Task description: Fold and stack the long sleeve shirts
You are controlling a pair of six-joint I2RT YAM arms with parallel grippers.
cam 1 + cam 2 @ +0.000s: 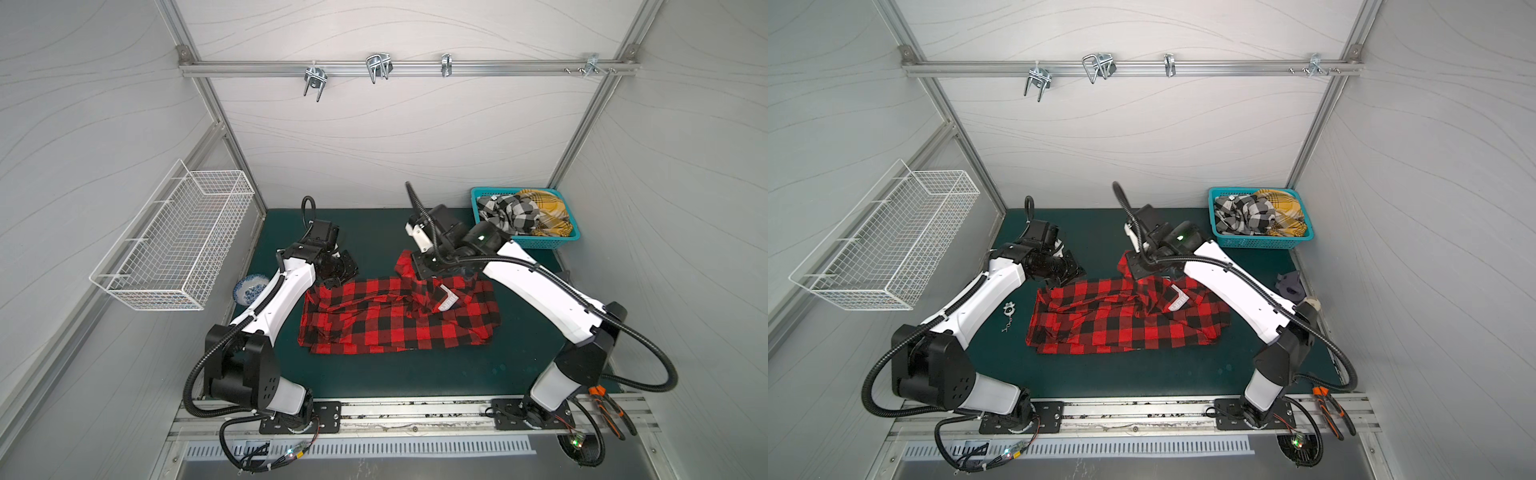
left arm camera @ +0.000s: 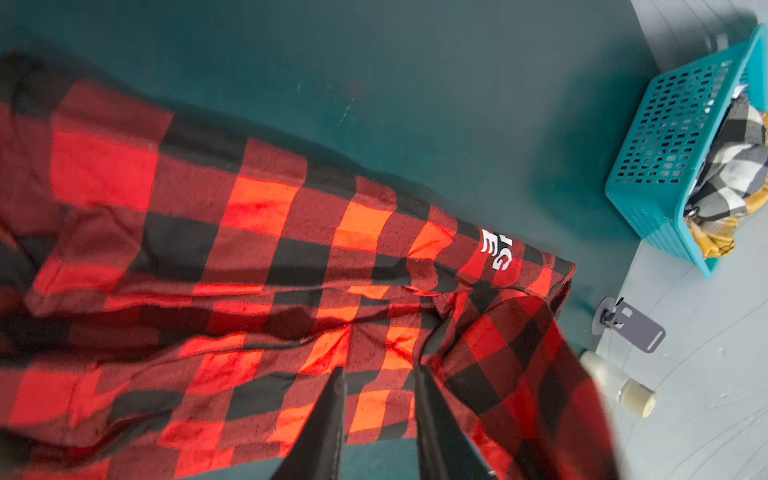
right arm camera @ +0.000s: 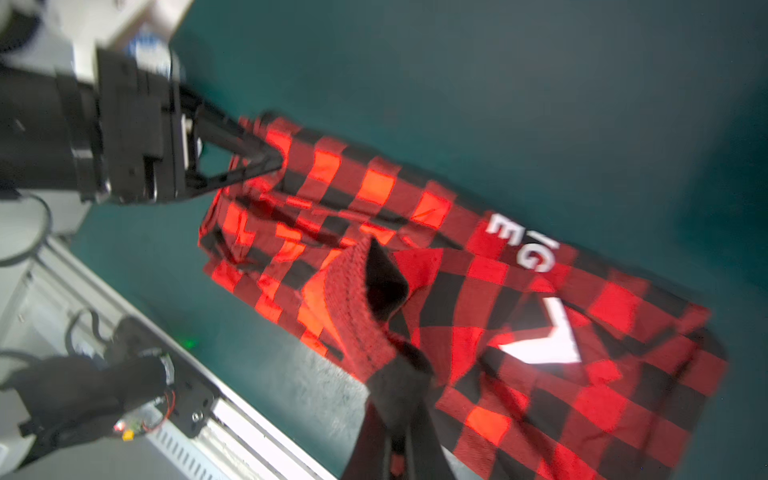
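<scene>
Holding red shirt (image 1: 399,324) fold clenched in right gripper (image 3: 365,286) toward tabletop (image 1: 374,232) far edge for folding over, with left gripper (image 2: 380,368) parted at shirt's far-left corner, apparently gripping nothing.

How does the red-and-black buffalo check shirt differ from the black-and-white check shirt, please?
The red-and-black shirt lies spread on the green mat; the black-and-white shirt sits bunched in the teal basket. The red one bears white letters and is pinched by the right gripper; the other is untouched. Both are checked.
</scene>
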